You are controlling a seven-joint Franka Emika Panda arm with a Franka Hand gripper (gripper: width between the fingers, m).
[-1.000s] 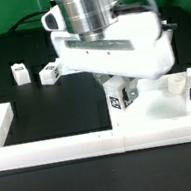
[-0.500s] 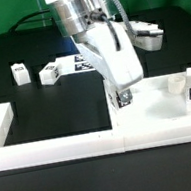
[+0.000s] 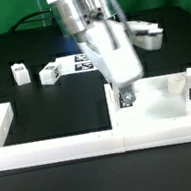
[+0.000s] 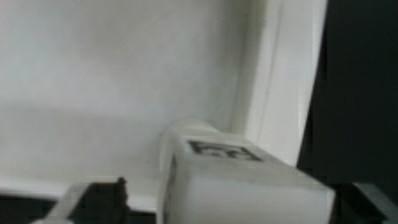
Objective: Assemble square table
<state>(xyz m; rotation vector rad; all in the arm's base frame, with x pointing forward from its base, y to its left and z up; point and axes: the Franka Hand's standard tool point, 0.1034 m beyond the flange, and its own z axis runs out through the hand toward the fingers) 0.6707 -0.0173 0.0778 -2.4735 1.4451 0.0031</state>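
Exterior view's left, loose on black table [image 3: 45, 107]: spare leg [image 3: 18, 72], second spare leg [image 3: 49, 73]. Centre: gripper [image 3: 127, 97] letting go of leg [image 4: 231, 166], tag outward, upright. Right: tabletop [image 3: 161, 118], that leg low by its edge toward exterior view's left (contact unclear). Step, likely: seating first leg at corner. Next: turn back, grip leg again, twist further in without tilting.

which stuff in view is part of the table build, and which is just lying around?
Job:
slab
leg at the tool
two loose legs
leg on the slab

Lying about:
wall
marker board
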